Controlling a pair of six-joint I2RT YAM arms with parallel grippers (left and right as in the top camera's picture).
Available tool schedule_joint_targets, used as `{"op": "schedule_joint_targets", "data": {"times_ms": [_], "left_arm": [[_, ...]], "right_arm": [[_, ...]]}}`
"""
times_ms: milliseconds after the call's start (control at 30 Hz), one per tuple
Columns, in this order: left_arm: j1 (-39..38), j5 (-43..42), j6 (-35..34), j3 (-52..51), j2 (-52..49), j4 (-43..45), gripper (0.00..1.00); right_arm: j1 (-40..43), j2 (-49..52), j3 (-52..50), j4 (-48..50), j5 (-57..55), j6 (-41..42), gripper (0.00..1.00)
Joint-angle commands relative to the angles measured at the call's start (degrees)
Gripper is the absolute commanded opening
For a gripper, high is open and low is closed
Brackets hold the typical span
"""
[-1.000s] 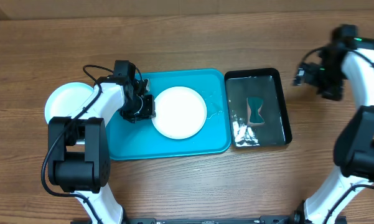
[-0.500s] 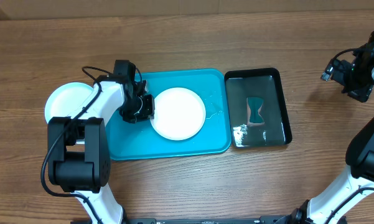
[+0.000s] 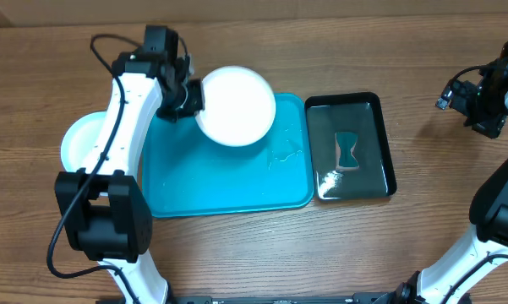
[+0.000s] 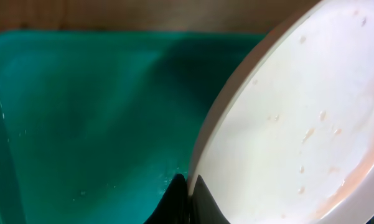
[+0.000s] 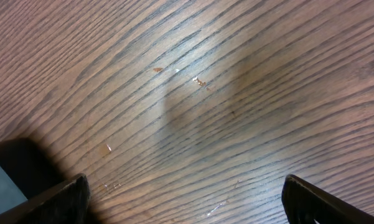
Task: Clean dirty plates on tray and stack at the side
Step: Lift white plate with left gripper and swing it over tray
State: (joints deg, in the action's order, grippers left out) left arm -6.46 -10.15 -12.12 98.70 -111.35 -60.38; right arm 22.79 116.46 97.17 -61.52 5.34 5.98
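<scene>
My left gripper point(image 3: 188, 95) is shut on the left rim of a white plate point(image 3: 235, 105) and holds it lifted over the far edge of the teal tray point(image 3: 228, 190). The left wrist view shows the plate point(image 4: 299, 118) tilted, with small pale specks and a faint reddish smear, pinched between the fingertips point(image 4: 188, 186) above the tray point(image 4: 81, 118). Another plate point(image 3: 84, 139), white with a light blue rim, lies on the table left of the tray. My right gripper point(image 3: 473, 101) is open and empty at the far right; its fingers point(image 5: 185, 193) frame bare wood.
A glossy black tray point(image 3: 351, 145) holding water and a small teal hourglass-shaped object point(image 3: 346, 150) stands right of the teal tray. Water drops lie on the teal tray's right part point(image 3: 287, 156). A dark corner point(image 5: 12, 168) shows in the right wrist view.
My left gripper has lifted the white plate off the teal tray and carried it toward the far edge. The right arm swung out to the far right and now holds still.
</scene>
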Motion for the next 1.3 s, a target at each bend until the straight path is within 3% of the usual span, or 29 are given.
{"op": "schedule_joint_targets", "data": {"times_ms": [0,133,333,533,733,933,1100,1267], "left_arm": [[-4.24,0.35,-2.05,3.65,0.15,0.9,0.04],[-9.9,4.04,-3.89,4.66,0.15,4.35,0.04],[-20.74,16.96,-4.63,4.68,0.17,9.86,0.04],[-31.74,37.83,-4.09,6.47,0.17,11.3,0.04],[-41.72,62.93,0.72,10.67,0.17,11.78,0.04],[-49.11,87.06,13.44,11.41,0.15,22.23,0.04],[-51.82,88.74,29.7,11.41,0.15,32.54,0.04],[-52.3,88.54,31.65,11.41,0.15,37.11,0.04]], "right_arm": [[0.02,-1.18,1.11,0.22,-0.17,0.17,1.0],[0.02,-1.18,1.11,0.22,-0.17,0.2,1.0],[0.02,-1.18,1.11,0.24,-0.17,0.17,1.0],[0.02,-1.18,1.11,0.24,-0.17,0.17,1.0],[0.02,-1.18,1.11,0.22,-0.17,0.17,1.0],[0.02,-1.18,1.11,0.22,-0.17,0.17,1.0],[0.02,-1.18,1.11,0.24,-0.17,0.17,1.0],[0.02,-1.18,1.11,0.22,-0.17,0.17,1.0]]}}
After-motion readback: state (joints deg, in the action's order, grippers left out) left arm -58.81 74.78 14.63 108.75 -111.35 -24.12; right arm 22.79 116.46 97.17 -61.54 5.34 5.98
